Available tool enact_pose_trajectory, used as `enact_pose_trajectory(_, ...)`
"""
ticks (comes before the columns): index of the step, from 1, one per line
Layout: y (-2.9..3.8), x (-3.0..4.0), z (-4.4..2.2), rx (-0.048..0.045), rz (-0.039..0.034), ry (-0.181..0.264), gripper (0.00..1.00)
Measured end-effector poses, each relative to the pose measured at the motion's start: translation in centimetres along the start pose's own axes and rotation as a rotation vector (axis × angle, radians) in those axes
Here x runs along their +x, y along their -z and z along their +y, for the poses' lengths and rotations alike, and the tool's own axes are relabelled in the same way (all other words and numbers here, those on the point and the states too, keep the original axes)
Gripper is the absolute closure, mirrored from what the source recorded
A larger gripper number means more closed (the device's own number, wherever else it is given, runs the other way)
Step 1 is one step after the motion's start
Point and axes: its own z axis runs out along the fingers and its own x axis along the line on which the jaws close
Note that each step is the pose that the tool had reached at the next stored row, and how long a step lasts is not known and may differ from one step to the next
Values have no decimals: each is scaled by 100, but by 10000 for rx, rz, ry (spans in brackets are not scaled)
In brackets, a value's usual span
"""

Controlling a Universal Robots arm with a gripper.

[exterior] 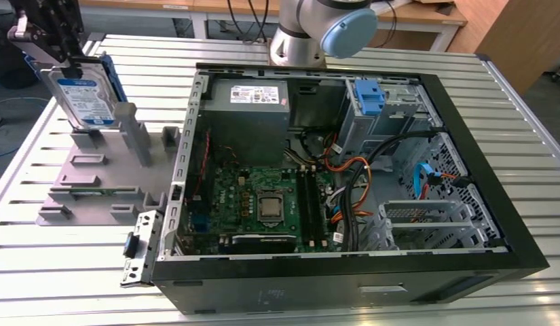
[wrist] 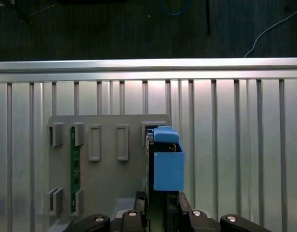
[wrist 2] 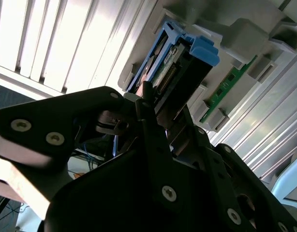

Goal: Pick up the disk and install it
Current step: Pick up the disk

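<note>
1. Silver metal slats make up the worktop (exterior: 62,299). Wooden desks stand behind it, at the top of the exterior view.
2. A big black computer case (exterior: 352,292) lies open on the worktop and takes up the middle and the exterior view's right.
3. Inside the case are a green board (exterior: 261,204), orange wires (exterior: 352,170) and a grey box (exterior: 248,109) with a white label.
4. A lone blue bracket (exterior: 370,95) sits near the back of the case, beside the grey box.
5. The robot arm (exterior: 316,27) rises behind the case, at the top middle of the exterior view.
6. A grey holder (exterior: 89,183) with slots and posts sits on the worktop, just beside the case on the exterior view's left.
7. A thin green card (wrist: 75,169) stands in one slot of the holder, as both wrist views show (wrist 2: 226,89).
8. The disk (exterior: 85,98) stands upright at the far end of the holder, at the exterior view's upper left. Its white and blue label faces the camera, and its blue frame goes around it.
9. The black tool (exterior: 70,68) comes down from above and is clamped on the top edge of the disk.
10. Both wrist views show the disk (wrist 2: 172,72) (wrist: 168,169) pinched in the tool (wrist 2: 163,104) (wrist: 160,205).
11. I cannot tell if the bottom of the disk touches the holder.
</note>
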Motion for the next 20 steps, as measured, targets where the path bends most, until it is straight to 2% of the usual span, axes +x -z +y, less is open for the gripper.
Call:
enact_pose_trajectory(6, 43, 0, 0, 1, 0, 0, 65)
enact_pose_trajectory(15, 55, 0, 0, 1, 0, 0, 65)
enact_pose_trajectory(20, 86, 0, 0, 1, 0, 0, 65)
